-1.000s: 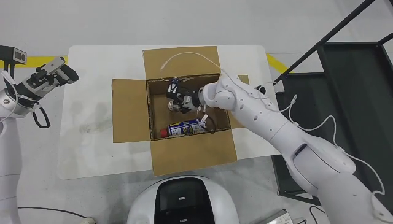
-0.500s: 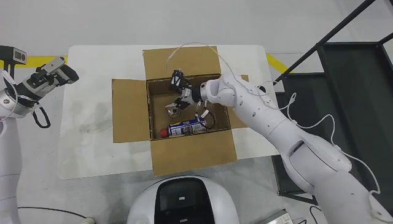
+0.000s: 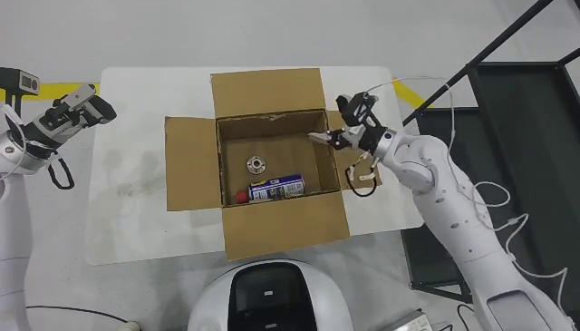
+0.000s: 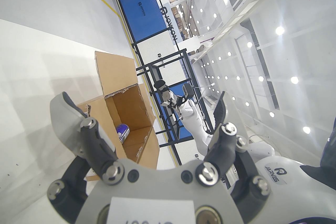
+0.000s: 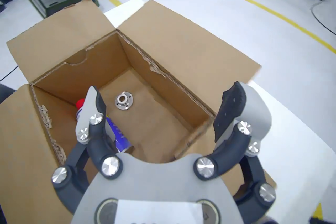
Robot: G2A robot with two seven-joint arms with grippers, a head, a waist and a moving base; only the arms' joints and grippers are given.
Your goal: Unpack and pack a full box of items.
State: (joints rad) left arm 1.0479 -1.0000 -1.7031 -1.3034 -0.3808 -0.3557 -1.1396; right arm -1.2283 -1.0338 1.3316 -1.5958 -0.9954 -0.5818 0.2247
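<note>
Right wrist view: right gripper (image 5: 164,91), wide open and empty, hangs over the box (image 5: 183,51) rim, apparently between transfers; picking the flange (image 5: 124,101) or can (image 5: 119,137) inside requires moving further over the box and tilting down.

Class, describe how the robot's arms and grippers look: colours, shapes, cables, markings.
The right arm and left arm have glossy white rounded shells. A white cable loops off the right one. The right gripper and left gripper each have a grey plate, silver screws, black links, a white label and two silver-backed fingers with black pads.
</note>
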